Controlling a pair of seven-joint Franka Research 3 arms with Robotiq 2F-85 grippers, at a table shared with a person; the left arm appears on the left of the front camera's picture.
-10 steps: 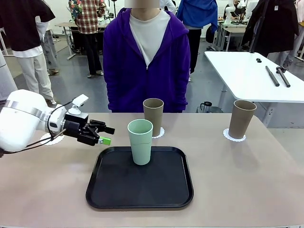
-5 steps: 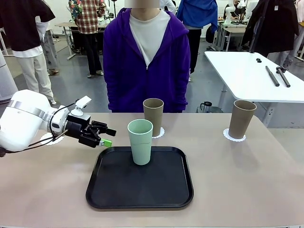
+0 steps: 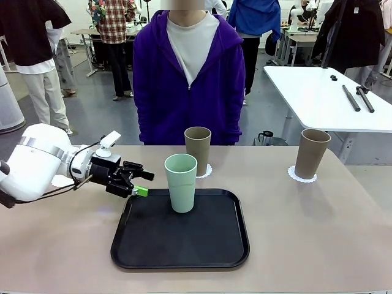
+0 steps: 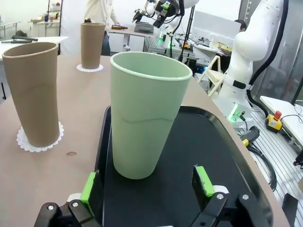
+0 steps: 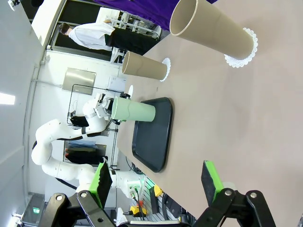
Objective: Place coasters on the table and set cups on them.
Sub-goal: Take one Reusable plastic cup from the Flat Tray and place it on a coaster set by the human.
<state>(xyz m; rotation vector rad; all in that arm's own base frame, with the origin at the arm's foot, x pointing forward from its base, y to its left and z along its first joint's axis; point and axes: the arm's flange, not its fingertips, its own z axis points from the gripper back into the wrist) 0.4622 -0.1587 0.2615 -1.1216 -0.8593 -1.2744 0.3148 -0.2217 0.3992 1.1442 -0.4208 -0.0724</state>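
Observation:
The mint green cup [image 3: 180,182] stands upright on the black tray [image 3: 184,245]. My left gripper [image 3: 139,184] is open just to its left, at the tray's edge, fingers pointing at it. In the left wrist view the green cup [image 4: 147,113] stands just beyond the open gripper [image 4: 147,185], not between the pads [image 4: 203,180]. One tan cup [image 3: 197,150] stands on a coaster [image 3: 206,171] behind the tray. Another tan cup [image 3: 312,153] stands on a coaster [image 3: 302,177] at the far right. My right gripper [image 5: 156,178] is open and empty above the table [image 5: 213,109].
A person in a purple hoodie [image 3: 188,79] stands at the table's far edge, behind the middle cup. A white table [image 3: 324,92] with black rods stands at the back right. Bare beige tabletop [image 3: 306,233] lies right of the tray.
My left gripper has moved right, from beside the tray toward the green cup, still open. The cups and the tray have not moved.

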